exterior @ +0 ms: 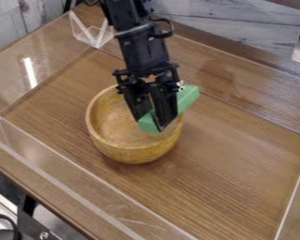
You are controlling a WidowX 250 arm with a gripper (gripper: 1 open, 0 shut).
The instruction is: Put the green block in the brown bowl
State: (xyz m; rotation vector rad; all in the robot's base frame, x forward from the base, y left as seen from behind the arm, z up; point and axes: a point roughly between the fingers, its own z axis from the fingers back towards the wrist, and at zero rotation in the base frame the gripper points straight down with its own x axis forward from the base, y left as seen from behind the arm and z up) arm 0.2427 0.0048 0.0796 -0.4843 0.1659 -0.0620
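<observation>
The brown bowl [115, 127] stands on the wooden table, round and pale inside. Over its right half hangs my black gripper [153, 120], pointing steeply down, shut on the green block [186, 97]. The block is tilted, its lower end near the bowl's right inner wall and its upper end sticking out up and to the right past the rim. The fingers hide the block's middle.
The wooden table [228, 169] is ringed by low clear plastic walls [40, 159]. A clear angled piece [90, 33] stands at the back left, behind the arm. A pale surface lies beyond the table at the top right.
</observation>
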